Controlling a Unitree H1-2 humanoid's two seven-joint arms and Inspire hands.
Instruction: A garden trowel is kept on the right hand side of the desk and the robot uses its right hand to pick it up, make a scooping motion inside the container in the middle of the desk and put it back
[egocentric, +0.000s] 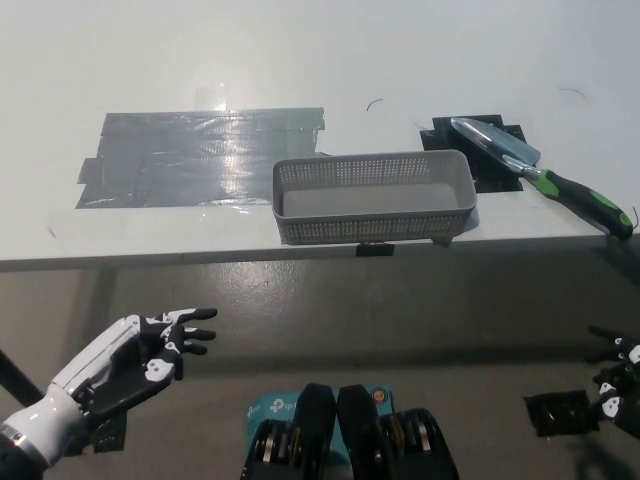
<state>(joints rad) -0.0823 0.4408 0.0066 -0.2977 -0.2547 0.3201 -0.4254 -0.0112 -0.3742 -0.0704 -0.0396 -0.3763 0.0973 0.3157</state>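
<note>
Okay, garden trowel: right side of desk, blade on black tape.
Mesh basket: mid-desk, near trowel.
Right hand: below desk edge, fingers apart, empty.
Left hand: lower left, fingers spread, empty.

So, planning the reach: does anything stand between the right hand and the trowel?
Nothing visible does. The right hand hangs below the front edge of the desk, and the trowel lies on it, right of the basket. The left hand rests at lower left.
</note>
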